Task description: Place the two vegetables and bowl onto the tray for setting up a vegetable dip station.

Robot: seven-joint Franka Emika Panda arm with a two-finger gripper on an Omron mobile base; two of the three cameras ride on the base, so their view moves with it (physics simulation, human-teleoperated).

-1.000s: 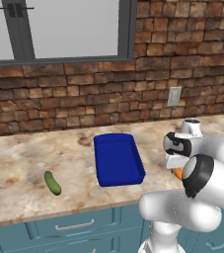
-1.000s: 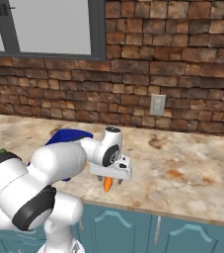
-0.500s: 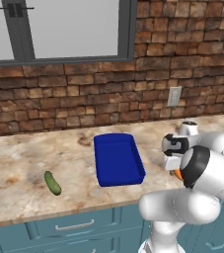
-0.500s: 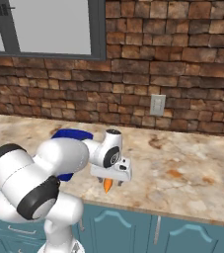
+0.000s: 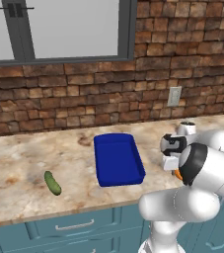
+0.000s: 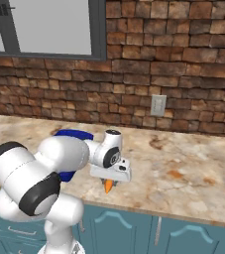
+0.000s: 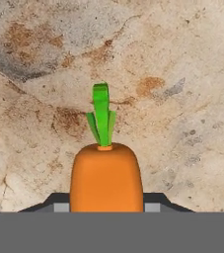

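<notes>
Orange carrot [image 7: 105, 175], green top pointing to the upper part of the hand view, sits between the two dark fingertips [image 7: 56, 203] at the bottom of that frame; the tips flank its broad end on both sides and appear pressed against it. In the right base view the carrot's orange tip [image 6: 108, 185] pokes out below the pincer [image 6: 112, 179], low centre of the frame, near the front edge of the counter [image 6: 183, 173]. In the left base view a sliver of orange [image 5: 177, 174] shows behind the arm's dark joint, right of centre.

Pincer state: clenched on the carrot, as far as the hand view shows.

Tray [image 5: 117, 159], deep blue, rectangular, raised edges, lies at the centre of the left base view on the mottled beige counter [image 5: 15, 168]; a corner of it [image 6: 77, 134] shows behind the arm in the right base view.

Cucumber [image 5: 52, 183], dark green and stubby, lies on the counter at lower left of the left base view, well apart from the tray.

Brick wall [image 5: 84, 94] behind; white outlet plate [image 6: 158, 105] on it; window [image 5: 59, 29] at upper left.
</notes>
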